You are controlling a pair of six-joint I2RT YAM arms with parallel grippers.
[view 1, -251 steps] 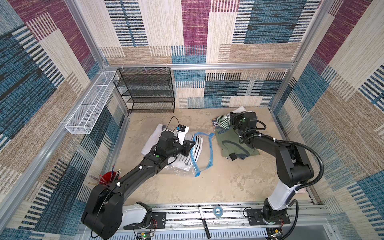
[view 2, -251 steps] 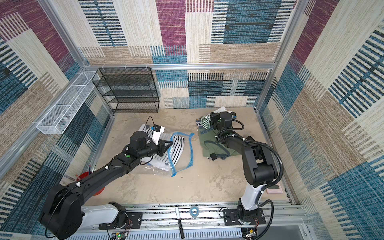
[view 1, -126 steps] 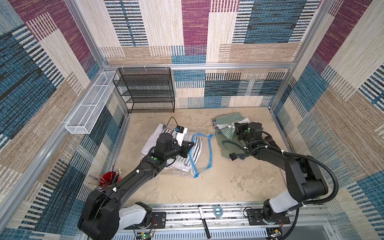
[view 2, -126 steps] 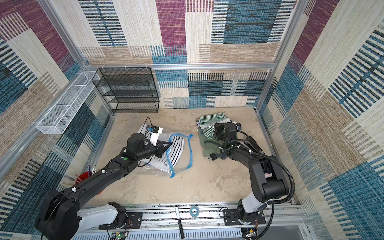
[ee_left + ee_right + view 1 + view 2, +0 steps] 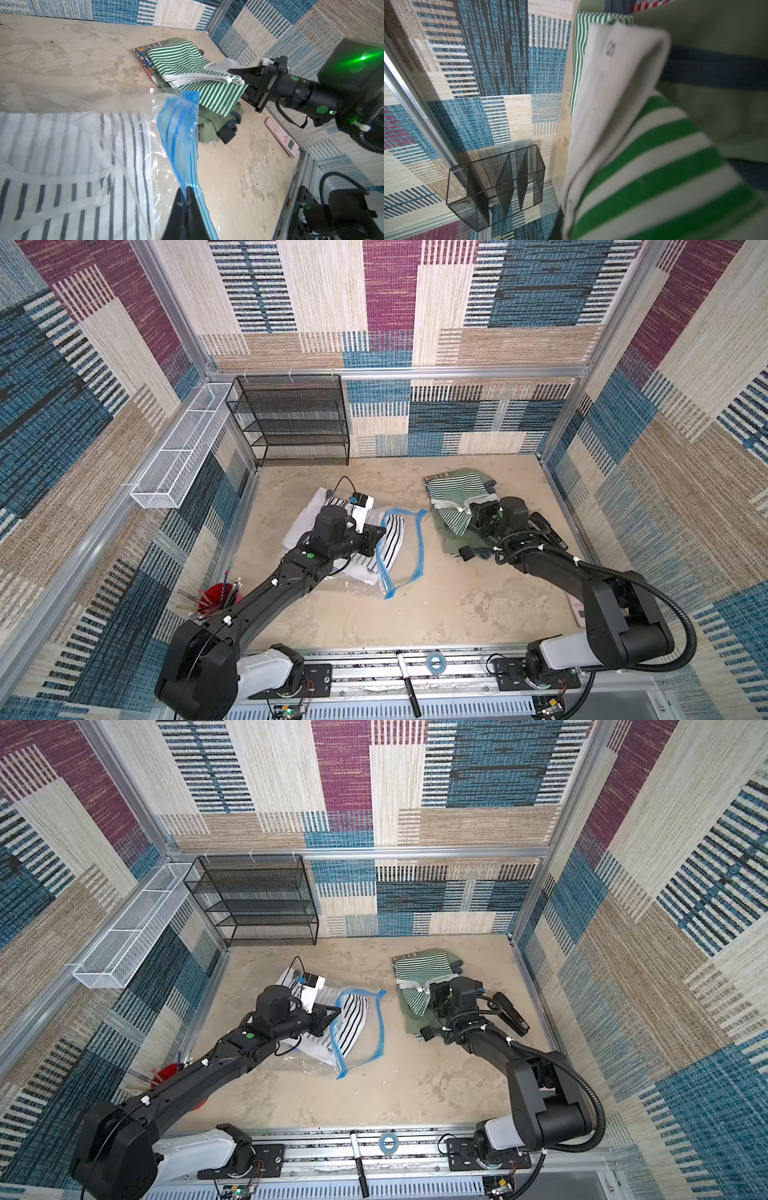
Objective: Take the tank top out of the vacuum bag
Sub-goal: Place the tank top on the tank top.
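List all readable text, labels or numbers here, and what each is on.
No text reads clearly.
Yellow lettering on the blue garment, under the green-striped garment: mostly covered, unreadable.
Dark mark on the white fabric fold: blurred.
Keys on the pink keypad: too small.

The clear crinkly plastic vacuum bag (image 5: 176,124), bright blue zip strip gaping open, lies crumpled mid-tabletop (image 5: 436,614), a grey-striped white garment (image 5: 62,145) still inside. The green-and-white striped tank top (image 5: 453,489), seemingly white-trimmed, lies outside it on a clothes pile (image 5: 453,545), one end lifted.
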